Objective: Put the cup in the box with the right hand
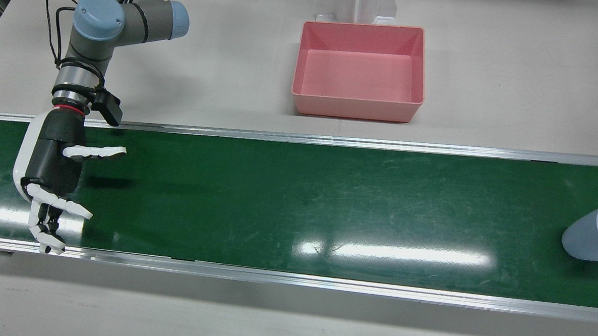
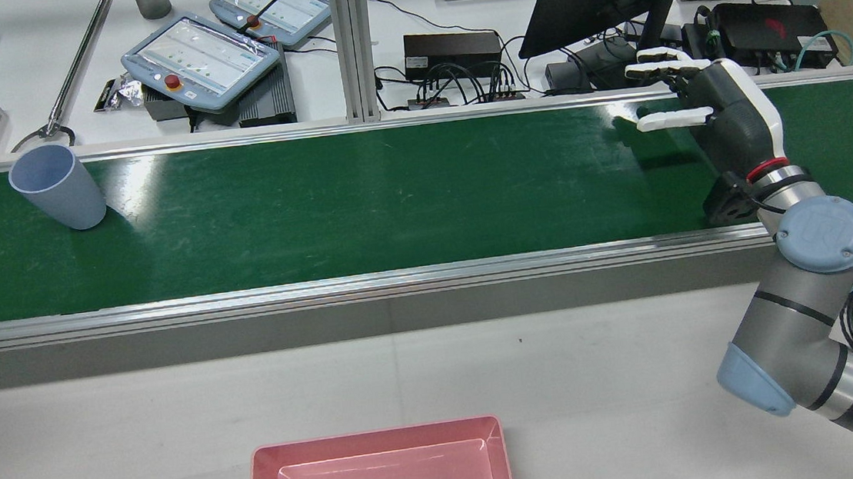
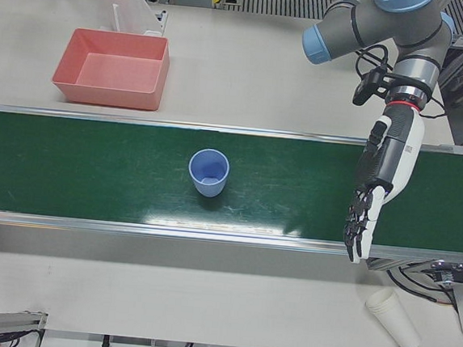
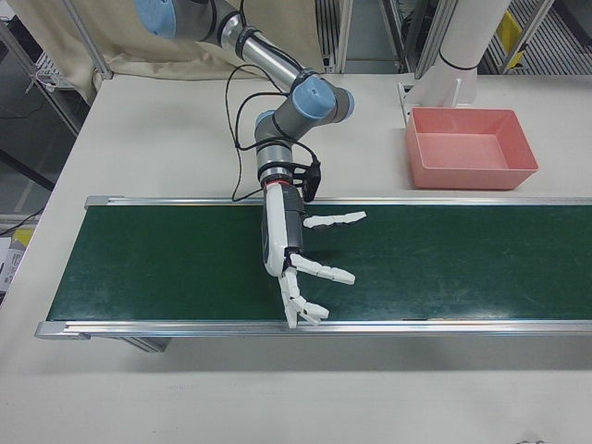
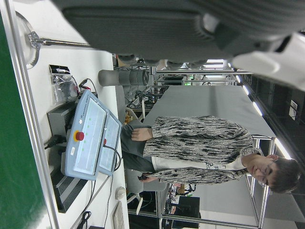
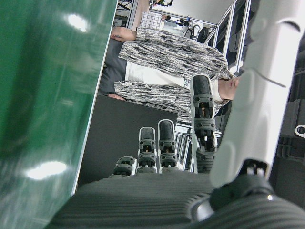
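**Right hand spread and empty over the belt, cup far along the belt from it**

Seen from the operators' side, the nearest thing to the right hand [image 1: 51, 168] is the near aluminium rail [image 1: 283, 277] of the green conveyor belt [image 1: 280, 199]. The fingertips [image 1: 50, 244] reach out over that rail. The fingers are stretched out and apart, and the thumb [image 1: 96, 153] sticks out sideways along the belt. The hand holds nothing. Its palm hangs above the belt; whether any fingertip touches the rail cannot be told. In the right-front view the same hand [image 4: 296, 250] points toward the near edge, forearm across the belt's width.

The blue cup [image 1: 592, 233] stands on the belt well apart from the right hand, at the opposite end of the front view and cut by its edge. The rear view shows the cup [image 2: 55, 187] upright, mouth up, near the middle of the belt's width. The belt between hand and cup is bare.

In the left-front view the cup [image 3: 209, 172] stands mid-belt, and the left hand [image 3: 381, 182] hangs over the belt to one side of it, not touching it. That hand's fingers are extended side by side toward the near rail, and it grips nothing. A white paper cup [image 3: 393, 318] lies on the near table below it.

Beyond the belt, on the white table, sits the pink box [image 1: 357, 107], empty and open-topped, roughly midway along the belt. A white post base [image 1: 357, 4] stands just behind it.
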Controlling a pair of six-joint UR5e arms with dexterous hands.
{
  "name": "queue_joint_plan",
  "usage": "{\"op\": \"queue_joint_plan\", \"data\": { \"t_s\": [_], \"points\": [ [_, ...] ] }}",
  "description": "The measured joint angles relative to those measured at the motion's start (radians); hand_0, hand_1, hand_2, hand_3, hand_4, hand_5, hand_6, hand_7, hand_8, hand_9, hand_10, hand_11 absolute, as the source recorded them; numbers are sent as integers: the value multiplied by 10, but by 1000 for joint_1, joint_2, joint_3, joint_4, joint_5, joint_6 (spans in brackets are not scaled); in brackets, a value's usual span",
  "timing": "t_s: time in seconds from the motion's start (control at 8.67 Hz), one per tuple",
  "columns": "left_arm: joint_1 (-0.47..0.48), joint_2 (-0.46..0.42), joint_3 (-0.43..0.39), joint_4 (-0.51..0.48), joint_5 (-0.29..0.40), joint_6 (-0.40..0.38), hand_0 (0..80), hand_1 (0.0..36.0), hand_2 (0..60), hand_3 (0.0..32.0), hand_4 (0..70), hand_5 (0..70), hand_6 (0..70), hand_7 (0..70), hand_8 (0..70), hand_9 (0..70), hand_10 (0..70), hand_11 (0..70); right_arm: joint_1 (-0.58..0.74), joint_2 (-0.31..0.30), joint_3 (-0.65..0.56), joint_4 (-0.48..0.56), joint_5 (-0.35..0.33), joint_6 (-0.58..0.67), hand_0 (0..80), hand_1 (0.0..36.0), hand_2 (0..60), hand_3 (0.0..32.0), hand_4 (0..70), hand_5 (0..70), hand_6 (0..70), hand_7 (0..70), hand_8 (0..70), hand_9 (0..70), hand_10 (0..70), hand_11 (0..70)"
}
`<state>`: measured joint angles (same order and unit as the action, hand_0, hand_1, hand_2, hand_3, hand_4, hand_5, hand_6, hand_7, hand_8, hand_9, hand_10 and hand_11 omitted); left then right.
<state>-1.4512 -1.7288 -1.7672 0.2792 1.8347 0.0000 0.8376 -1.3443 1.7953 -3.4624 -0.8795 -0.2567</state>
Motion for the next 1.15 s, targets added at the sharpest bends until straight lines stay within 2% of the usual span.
{"op": "queue_joint_plan", "data": {
  "t_s": [0.12, 0.23, 0.35, 0.46, 0.58, 0.69, 0.81, 0.92, 1.04, 1.15],
  "points": [
    [0, 0, 0, 0, 0, -1, 0, 0, 0, 0, 0, 0, 0, 0, 0, 0, 0, 0, 2, 16, -14, 0, -1, -1, 568, 129, 30, 0, 363, 59, 88, 354, 118, 204, 39, 70],
    [0, 0, 0, 0, 0, -1, 0, 0, 0, 0, 0, 0, 0, 0, 0, 0, 0, 0, 3, 27, -26, 1, -3, -2, 573, 109, 0, 0, 346, 59, 86, 348, 116, 200, 35, 65],
    [0, 0, 0, 0, 0, 0, 0, 0, 0, 0, 0, 0, 0, 0, 0, 0, 0, 0, 4, 33, -35, 1, -5, -2, 569, 109, 0, 0, 274, 61, 80, 323, 110, 188, 26, 54],
    [0, 0, 0, 0, 0, 0, 0, 0, 0, 0, 0, 0, 0, 0, 0, 0, 0, 0, 4, 36, -38, 1, -7, -2, 558, 129, 26, 0, 238, 62, 78, 314, 107, 183, 23, 49],
    [0, 0, 0, 0, 0, 0, 0, 0, 0, 0, 0, 0, 0, 0, 0, 0, 0, 0, 4, 38, -40, 2, -8, -2, 571, 110, 0, 0, 280, 61, 78, 316, 108, 184, 21, 45],
    [0, 0, 0, 0, 0, 0, 0, 0, 0, 0, 0, 0, 0, 0, 0, 0, 0, 0, 4, 39, -39, 1, -8, -2, 555, 140, 40, 0, 235, 61, 78, 314, 107, 183, 19, 43],
    [0, 0, 0, 0, 0, 0, 0, 0, 0, 0, 0, 0, 0, 0, 0, 0, 0, 0, 4, 39, -38, 1, -9, -1, 548, 151, 53, 0, 212, 62, 77, 310, 106, 181, 18, 42],
    [0, 0, 0, 0, 0, 0, 0, 0, 0, 0, 0, 0, 0, 0, 0, 0, 0, 0, 2, 39, -35, 0, -9, -1, 575, 117, 0, 0, 250, 63, 77, 308, 106, 181, 14, 37],
    [0, 0, 0, 0, 0, 0, 0, 0, 0, 0, 0, 0, 0, 0, 0, 0, 0, 0, 1, 36, -26, 0, -8, -1, 559, 145, 40, 0, 211, 63, 76, 304, 105, 179, 9, 30],
    [0, 0, 0, 0, 0, 0, 0, 0, 0, 0, 0, 0, 0, 0, 0, 0, 0, 0, -2, 32, -11, -1, -7, 0, 560, 149, 40, 0, 197, 64, 75, 304, 105, 179, 1, 18]
  ]
}}
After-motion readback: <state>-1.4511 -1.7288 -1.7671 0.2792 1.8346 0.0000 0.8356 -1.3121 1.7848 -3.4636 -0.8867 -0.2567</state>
